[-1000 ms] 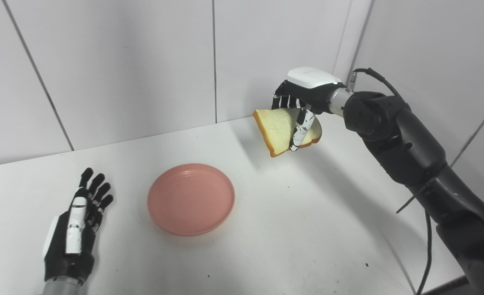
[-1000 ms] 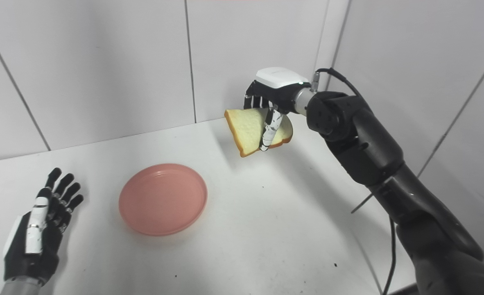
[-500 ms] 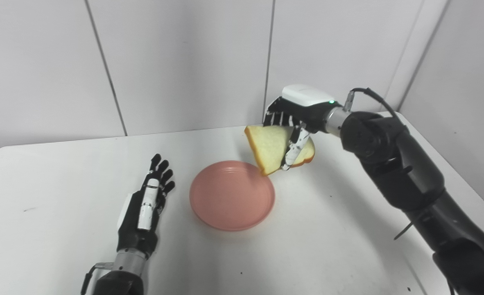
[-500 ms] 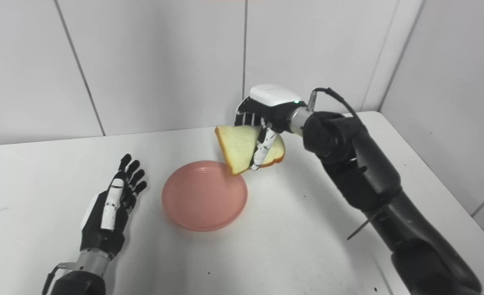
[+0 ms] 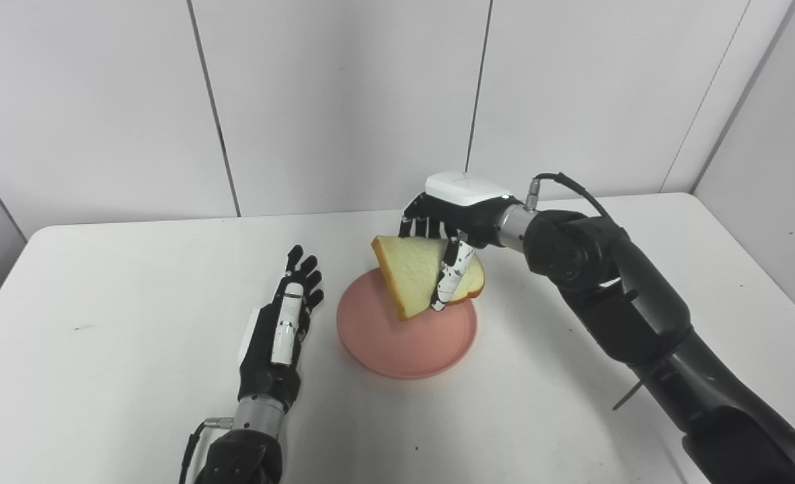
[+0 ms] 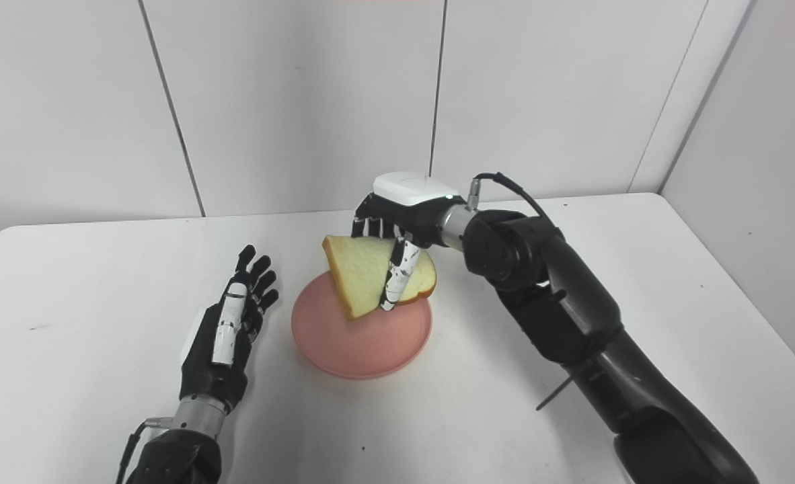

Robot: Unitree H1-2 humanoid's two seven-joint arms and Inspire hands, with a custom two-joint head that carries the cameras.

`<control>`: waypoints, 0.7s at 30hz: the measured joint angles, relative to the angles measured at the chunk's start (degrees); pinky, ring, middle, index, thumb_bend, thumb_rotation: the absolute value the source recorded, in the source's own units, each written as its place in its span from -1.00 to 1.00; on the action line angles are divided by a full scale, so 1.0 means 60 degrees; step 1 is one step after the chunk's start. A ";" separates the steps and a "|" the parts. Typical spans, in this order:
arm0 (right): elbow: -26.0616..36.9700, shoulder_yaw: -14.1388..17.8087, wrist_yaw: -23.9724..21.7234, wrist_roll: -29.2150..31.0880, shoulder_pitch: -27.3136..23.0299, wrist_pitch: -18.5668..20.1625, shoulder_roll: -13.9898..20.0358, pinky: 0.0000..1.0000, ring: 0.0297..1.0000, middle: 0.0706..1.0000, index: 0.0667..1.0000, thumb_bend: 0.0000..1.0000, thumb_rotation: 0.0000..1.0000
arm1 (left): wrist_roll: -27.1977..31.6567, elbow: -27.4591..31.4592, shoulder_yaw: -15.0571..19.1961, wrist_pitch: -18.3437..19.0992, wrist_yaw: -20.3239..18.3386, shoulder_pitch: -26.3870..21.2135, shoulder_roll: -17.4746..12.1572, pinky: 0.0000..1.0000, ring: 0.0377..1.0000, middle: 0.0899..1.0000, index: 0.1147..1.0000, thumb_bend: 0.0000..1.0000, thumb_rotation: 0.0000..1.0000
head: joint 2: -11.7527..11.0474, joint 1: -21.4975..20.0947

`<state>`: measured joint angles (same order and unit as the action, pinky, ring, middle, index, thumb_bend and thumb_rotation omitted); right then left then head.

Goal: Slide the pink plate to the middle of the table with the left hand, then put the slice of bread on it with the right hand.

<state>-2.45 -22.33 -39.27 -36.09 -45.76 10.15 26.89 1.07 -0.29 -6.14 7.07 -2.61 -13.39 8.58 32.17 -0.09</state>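
I hold the bread slice (image 5: 419,274) tilted, pinched in my right hand (image 5: 452,214), above the pink plate (image 5: 397,343) mid-table, ready for lowering; my left hand (image 5: 280,333) lies spread beside it, out of the way.

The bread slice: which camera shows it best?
Neither by much; the right eye view shows the bread slice nearer mid-picture, tilted over the pink plate in the right hand. The left eye view shows the same.
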 measured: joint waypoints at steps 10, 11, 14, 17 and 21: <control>-0.0823 -0.0578 0.0034 -0.0443 -0.0021 -0.0256 -0.0486 -0.34 -0.24 -0.25 -0.01 0.04 -1.00 | -0.0008 0.0156 -0.0020 0.0001 0.0020 -0.0016 0.0003 0.91 0.93 0.95 0.96 -0.20 1.00 | 0.0176 -0.0014; -0.0946 -0.0583 0.0096 -0.0417 -0.0020 -0.0389 -0.0512 -0.30 -0.21 -0.24 -0.01 0.04 -1.00 | -0.0008 0.0176 -0.0024 0.0001 0.0031 -0.0017 0.0006 0.90 0.92 0.95 0.95 -0.20 1.00 | 0.0205 0.0015; -0.1236 -0.0585 0.0314 -0.0359 -0.0020 -0.0714 -0.0541 -0.27 -0.27 -0.13 0.03 0.02 -1.00 | -0.0018 0.0179 -0.0034 0.0002 0.0062 -0.0017 0.0017 0.90 0.92 0.95 0.96 -0.17 1.00 | 0.0235 0.0030; -0.1517 -0.0585 0.0579 -0.0378 -0.0020 -0.0879 -0.0587 -0.33 -0.31 -0.14 0.05 0.02 -1.00 | -0.0128 0.0201 -0.0076 0.0014 0.0064 -0.0018 0.0015 0.90 0.92 0.95 0.95 -0.17 1.00 | 0.0293 0.0030; -0.1830 -0.0600 0.0671 -0.0539 -0.0023 -0.0878 -0.0686 -0.34 -0.31 -0.14 0.04 0.02 -1.00 | -0.0187 0.0393 -0.0122 0.0116 0.0064 -0.0018 0.0022 0.92 0.93 0.95 0.95 -0.18 1.00 | 0.0337 0.0015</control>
<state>-13.42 -25.93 -35.24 -39.33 -45.90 4.89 22.77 -0.05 2.06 -6.87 7.76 -2.22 -13.49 8.71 34.19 0.00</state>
